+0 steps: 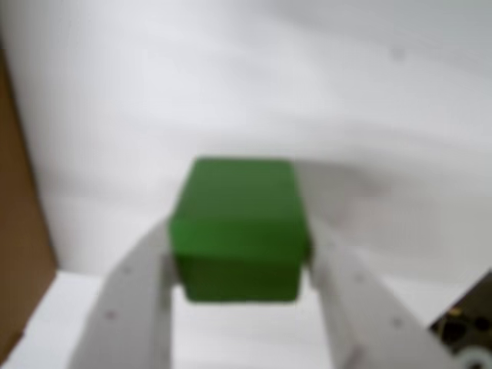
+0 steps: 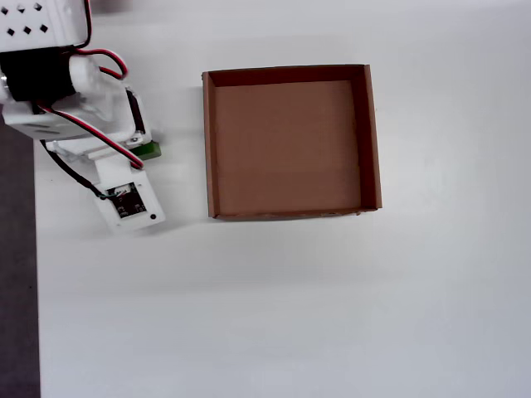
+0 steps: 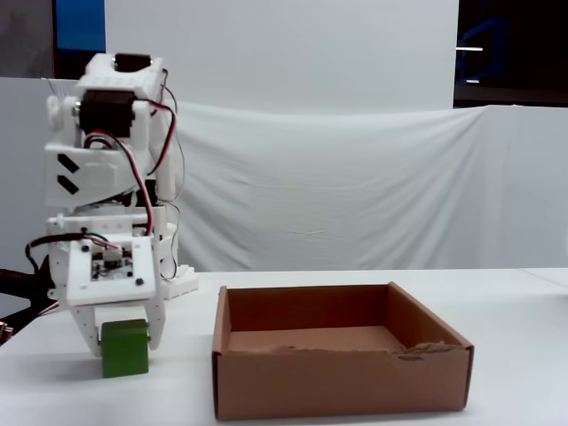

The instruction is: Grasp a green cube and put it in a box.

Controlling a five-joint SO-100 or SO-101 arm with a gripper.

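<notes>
Jaws were closed on the green cube (image 1: 238, 231), one white finger (image 1: 134, 307) pressed against each side of it in the wrist view; the cube filled the lower centre of that frame, blurred. A strip of brown cardboard ran along the far left edge there.

Fixed view: the cube (image 3: 123, 348) sat at lower left, clamped at the bottom of the white arm (image 3: 106, 177). Could not tell if it touched the white tabletop (image 3: 177, 390) or hung just above it. The box (image 3: 337, 355) stood to the right of the cube, apart from it, open side up, front wall torn along its top edge, nothing inside. White cloth backdrop (image 3: 355, 195) hung behind.

Overhead view: the arm (image 2: 75, 108) occupied the upper left, red and black wires on it; only a sliver of the cube (image 2: 150, 150) showed under it, left of the box (image 2: 211, 141) with a clear gap between. The box lay in the upper centre, square, floor bare. The cube was outside the box in every view.
</notes>
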